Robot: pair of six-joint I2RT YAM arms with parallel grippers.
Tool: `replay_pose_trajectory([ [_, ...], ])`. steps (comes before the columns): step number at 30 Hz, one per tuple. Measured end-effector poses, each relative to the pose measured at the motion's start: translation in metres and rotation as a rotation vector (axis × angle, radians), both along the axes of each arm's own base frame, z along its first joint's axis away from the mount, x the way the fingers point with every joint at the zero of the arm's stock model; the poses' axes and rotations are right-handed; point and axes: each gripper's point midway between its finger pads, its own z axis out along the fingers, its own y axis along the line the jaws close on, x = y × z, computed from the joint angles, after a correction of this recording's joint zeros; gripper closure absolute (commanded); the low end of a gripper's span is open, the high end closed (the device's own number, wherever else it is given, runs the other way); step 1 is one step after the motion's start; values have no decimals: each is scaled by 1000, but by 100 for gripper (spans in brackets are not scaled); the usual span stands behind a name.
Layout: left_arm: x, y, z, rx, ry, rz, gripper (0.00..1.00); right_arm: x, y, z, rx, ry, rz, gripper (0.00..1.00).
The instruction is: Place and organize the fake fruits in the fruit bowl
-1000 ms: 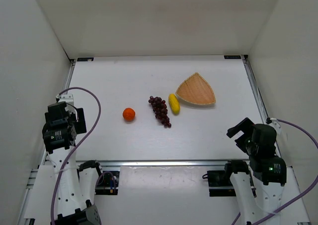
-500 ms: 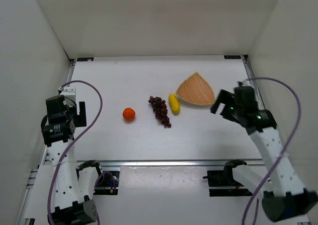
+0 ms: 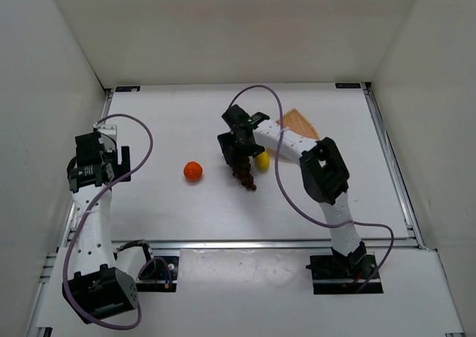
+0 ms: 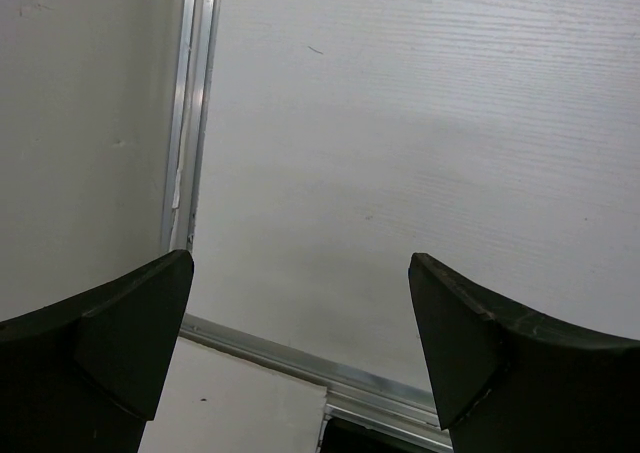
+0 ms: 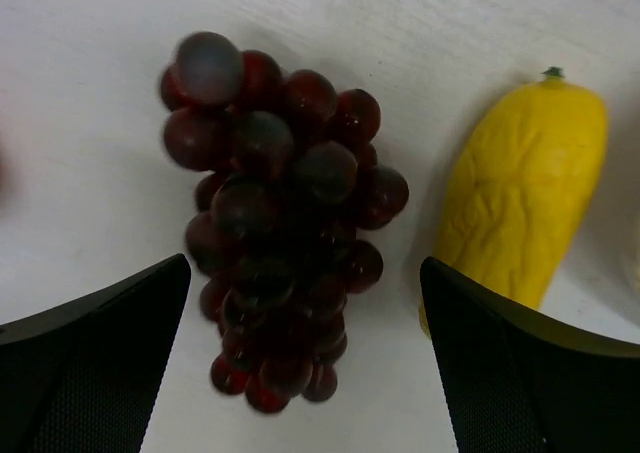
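Looking at grapes [image 5: 275,223] dead center of the right wrist view, just left of the yellow fruit [image 5: 520,193], with right claw [image 5: 303,268] spread wide either side, gripping nothing; probably light, knobby, a bit floppy, so best pinched across the fat middle, not the skinny tip.

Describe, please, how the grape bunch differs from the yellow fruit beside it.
The grape bunch is a dark purple cluster of many small round berries; the yellow fruit is one wrinkled oblong piece. The grape bunch lies centred under the open right gripper; the yellow fruit sits off to one side. Both rest on the table, outside the fruit bowl.
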Motion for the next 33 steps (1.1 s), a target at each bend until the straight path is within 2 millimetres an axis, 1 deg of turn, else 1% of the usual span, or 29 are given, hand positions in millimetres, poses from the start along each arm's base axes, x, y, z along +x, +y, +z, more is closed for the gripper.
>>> replay_pose_trajectory([
  [2, 0, -1, -5, 0, 10, -3, 0, -2, -1, -23, -39, 44, 8, 0],
  [4, 0, -2, -10, 0, 26, -12, 0, -3, -1, -38, -64, 69, 9, 4],
  [7, 5, -7, -14, -1, 41, -38, 0, -6, 2, -52, -92, 92, 13, 26],
  [8, 7, -9, -15, -1, 44, -47, 0, -8, 3, -52, -96, 91, 16, 35],
  [9, 8, -10, -16, -1, 46, -54, 0, -10, 5, -52, -96, 93, 19, 54],
  [12, 11, -14, -19, -2, 56, -69, 0, -16, 10, -52, -93, 93, 26, 82],
  [13, 12, -14, -20, -3, 59, -73, 0, -17, 11, -50, -90, 92, 28, 84],
  [15, 13, -16, -22, -5, 68, -78, 0, -20, 12, -46, -77, 92, 17, 85],
  [16, 14, -16, -23, -6, 72, -82, 0, -22, 9, -42, -72, 94, 11, 85],
  [18, 16, -20, -25, 2, 85, -107, 0, -27, 2, -26, -49, 89, -2, 85],
  [19, 18, -25, -27, 11, 96, -137, 0, -28, -3, -14, -32, 79, -12, 85],
  [21, 25, -42, -31, 45, 131, -244, 0, -20, -19, 21, 19, 31, -53, 85],
  [23, 37, -64, -32, 94, 175, -373, 0, 1, -46, 66, 90, -50, -125, 85],
  [24, 47, -78, -30, 115, 186, -436, 0, 16, -63, 89, 126, -102, -174, 85],
  [25, 58, -91, -28, 132, 193, -493, 0, 32, -85, 110, 152, -155, -235, 85],
  [27, 81, -119, -21, 154, 195, -584, 0, 59, -131, 135, 167, -227, -351, 85],
  [28, 93, -132, -20, 159, 193, -617, 0, 73, -155, 141, 158, -254, -412, 85],
  [29, 103, -146, -19, 160, 197, -644, 0, 86, -176, 141, 141, -266, -465, 85],
  [30, 113, -160, -19, 160, 200, -671, 0, 96, -193, 135, 120, -265, -506, 85],
  [31, 121, -174, -23, 158, 208, -695, 0, 104, -204, 124, 92, -250, -536, 85],
  [32, 129, -190, -29, 155, 222, -721, 0, 112, -211, 109, 66, -227, -554, 83],
  [33, 133, -202, -36, 153, 239, -739, 0, 118, -214, 93, 46, -203, -560, 80],
])
